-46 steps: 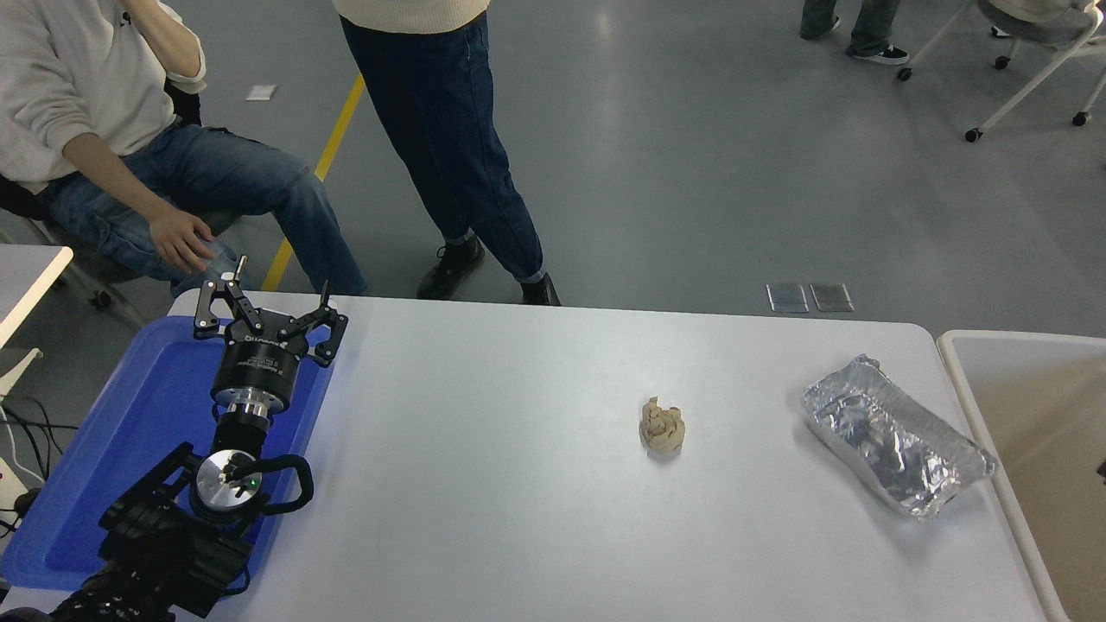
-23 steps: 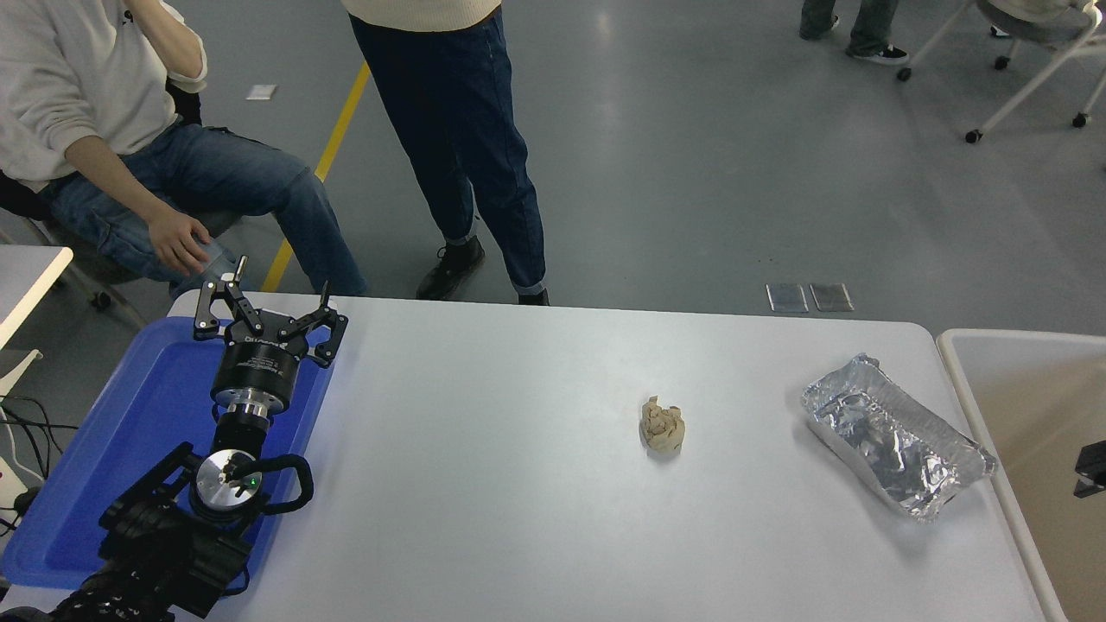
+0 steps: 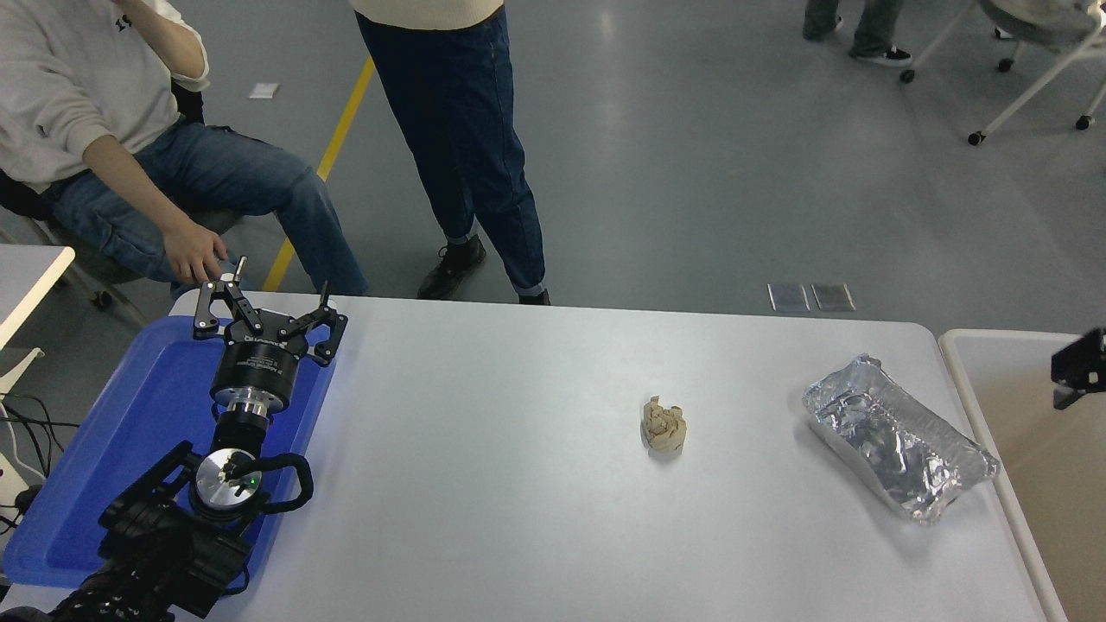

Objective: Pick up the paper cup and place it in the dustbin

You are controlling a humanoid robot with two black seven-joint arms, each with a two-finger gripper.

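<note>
**Right end effector seen over the dustbin**

A small black part of the right end effector (image 3: pixel 1078 371) is seen at the right edge, above the dustbin (image 3: pixel 968 380) — whether it is open or closed cannot be told. The paper cup is not visible. The left end effector (image 3: pixel 268 311) is parked over the blue tray (image 3: pixel 130 432), fingers spread apart. A tan paper ball (image 3: pixel 664 425) and a foil container (image 3: pixel 899 436) lie on the table (image 3: pixel 484 484).

Small print on left claw (image 3: pixel 270 313), unreadable
</note>
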